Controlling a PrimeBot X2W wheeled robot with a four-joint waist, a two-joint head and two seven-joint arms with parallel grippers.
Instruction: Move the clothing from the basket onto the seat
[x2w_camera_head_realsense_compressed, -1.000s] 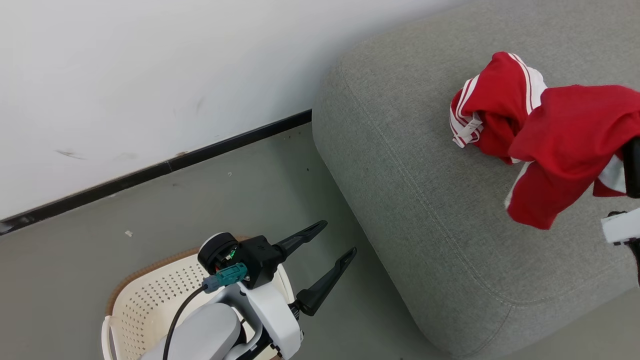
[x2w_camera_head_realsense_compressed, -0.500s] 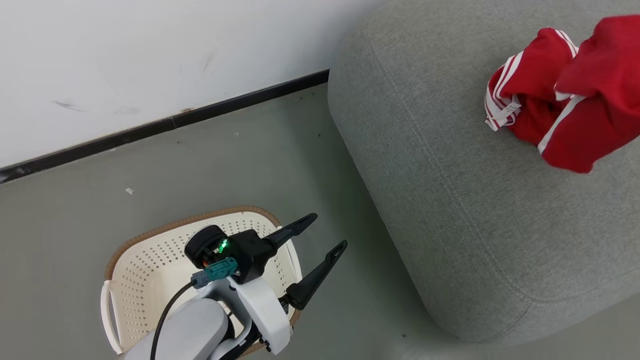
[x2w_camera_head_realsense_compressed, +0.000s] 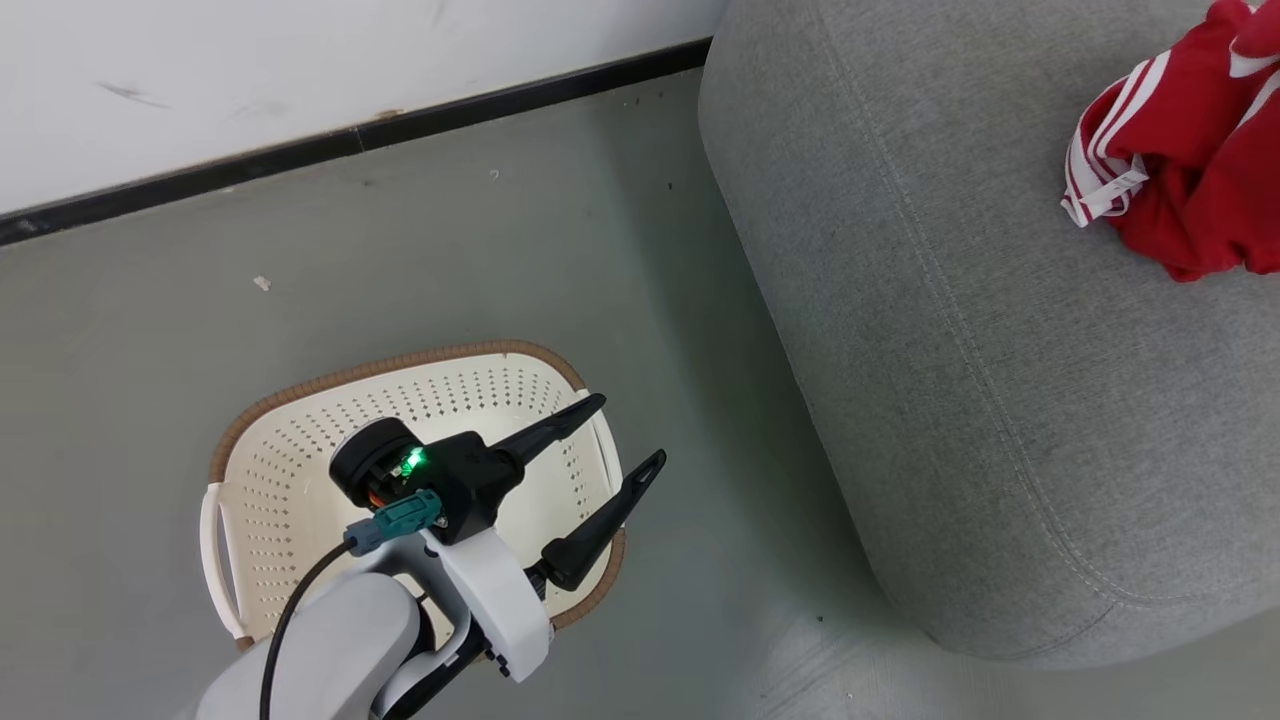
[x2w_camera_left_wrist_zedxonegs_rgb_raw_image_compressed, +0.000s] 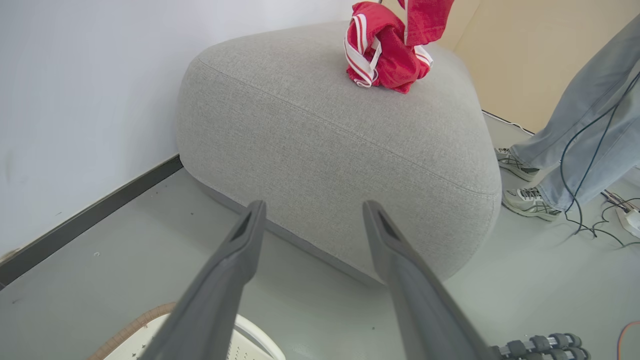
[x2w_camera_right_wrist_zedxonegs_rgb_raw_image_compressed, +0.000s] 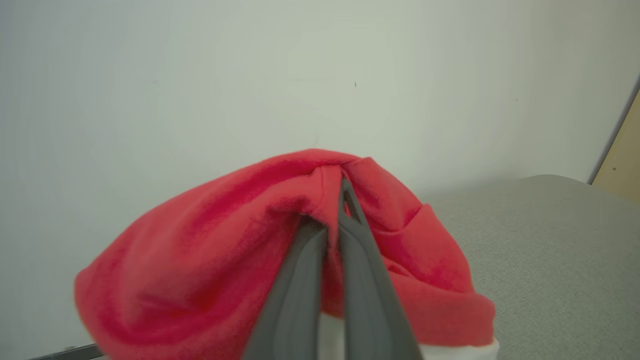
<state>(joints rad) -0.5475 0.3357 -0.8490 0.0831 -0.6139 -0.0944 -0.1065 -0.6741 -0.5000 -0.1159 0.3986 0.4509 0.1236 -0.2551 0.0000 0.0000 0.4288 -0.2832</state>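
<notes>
The cream basket (x2w_camera_head_realsense_compressed: 300, 470) with a brown rim stands on the floor at the lower left; its rim (x2w_camera_left_wrist_zedxonegs_rgb_raw_image_compressed: 131, 329) also shows in the left wrist view. My left gripper (x2w_camera_head_realsense_compressed: 630, 430) hovers open over its right side, holding nothing, and the arm hides part of the basket's inside. On the grey seat (x2w_camera_head_realsense_compressed: 950, 350) lies one piece of red clothing (x2w_camera_head_realsense_compressed: 1140, 165) with white stripes. In the left wrist view a second red garment (x2w_camera_left_wrist_zedxonegs_rgb_raw_image_compressed: 425, 17) hangs just above the lying one (x2w_camera_left_wrist_zedxonegs_rgb_raw_image_compressed: 385, 60). My right gripper (x2w_camera_right_wrist_zedxonegs_rgb_raw_image_compressed: 334, 200) is shut on that hanging red fabric (x2w_camera_right_wrist_zedxonegs_rgb_raw_image_compressed: 200, 260).
A white wall with a black skirting strip (x2w_camera_head_realsense_compressed: 350, 140) runs behind the basket and seat. A person's legs and shoes (x2w_camera_left_wrist_zedxonegs_rgb_raw_image_compressed: 530, 200) stand on the seat's far side, with cables (x2w_camera_left_wrist_zedxonegs_rgb_raw_image_compressed: 590, 220) on the floor there. Grey floor (x2w_camera_head_realsense_compressed: 500, 250) lies between basket and wall.
The head camera has turned, so the whole picture slid up and to the right. The held garment has moved sideways. My left gripper stays open.
</notes>
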